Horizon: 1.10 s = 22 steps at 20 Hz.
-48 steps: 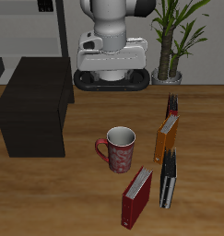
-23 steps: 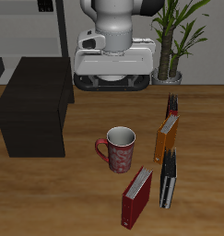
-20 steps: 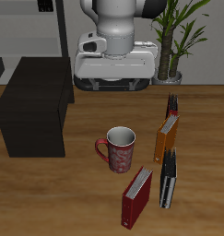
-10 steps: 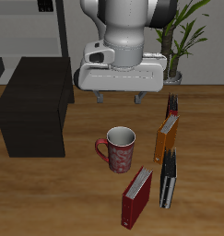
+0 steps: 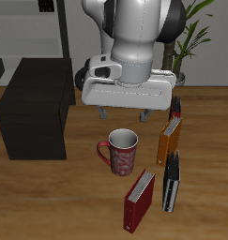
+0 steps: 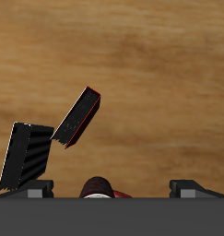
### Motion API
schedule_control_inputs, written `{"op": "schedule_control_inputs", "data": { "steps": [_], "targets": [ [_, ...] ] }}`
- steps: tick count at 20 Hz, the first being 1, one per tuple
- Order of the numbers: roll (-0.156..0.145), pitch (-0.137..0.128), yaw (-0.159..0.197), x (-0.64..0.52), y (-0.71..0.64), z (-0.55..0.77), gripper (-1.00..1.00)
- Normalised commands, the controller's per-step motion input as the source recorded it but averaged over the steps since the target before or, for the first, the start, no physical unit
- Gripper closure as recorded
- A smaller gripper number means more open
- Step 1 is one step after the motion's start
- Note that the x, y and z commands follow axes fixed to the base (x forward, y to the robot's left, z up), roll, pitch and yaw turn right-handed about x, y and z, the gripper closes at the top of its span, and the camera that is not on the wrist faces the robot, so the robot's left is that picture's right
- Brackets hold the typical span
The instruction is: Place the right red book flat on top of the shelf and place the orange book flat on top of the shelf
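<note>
Forward and lower than a moment ago, the gripper [image 5: 125, 113] has come out from the back of the table and hangs above the wood just behind the mug [image 5: 120, 151]. Its two fingers stand wide apart with nothing between them, both clear of the table.

In the wrist view the fingertips [image 6: 32, 189] show as two dark stubs well apart, with the mug's whitish rim [image 6: 100, 188] peeking between them.

Just below the claw, nearer the table's front edge, the red patterned mug stands upright. Beyond it toward the front edge the right red book [image 5: 140, 199] stands on its edge, and the wrist view shows it as a tilted dark-red slab [image 6: 77, 116]. Just beside it stands the black-and-white book [image 5: 171, 183], seen from the wrist with its dark spine and pale stripes [image 6: 28, 157].

Farther back, the orange book [image 5: 169, 139] stands upright, with another red book [image 5: 175, 106] behind it, partly hidden by the gripper body. None of the books has shifted.

Well apart across the table, the shelf [image 5: 35, 105] sits with its flat top bare. A potted plant [image 5: 185, 36] stands at the back of the scene.
</note>
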Motion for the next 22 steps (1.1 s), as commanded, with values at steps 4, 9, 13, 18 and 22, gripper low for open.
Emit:
{"op": "schedule_control_inputs", "data": {
  "steps": [4,9,13,18,22],
  "targets": [
    [0.008,0.006,-0.022,0.17,0.06,-0.04,-1.00],
    [0.025,-0.001,-0.029,0.38,0.09,-0.20,-1.00],
    [0.031,-0.032,-0.034,0.21,0.13,-0.08,-1.00],
    [0.012,-0.009,-0.046,0.12,0.03,-0.09,-1.00],
    [0.010,0.000,-0.005,0.06,0.01,-0.19,-1.00]
  ]
}}
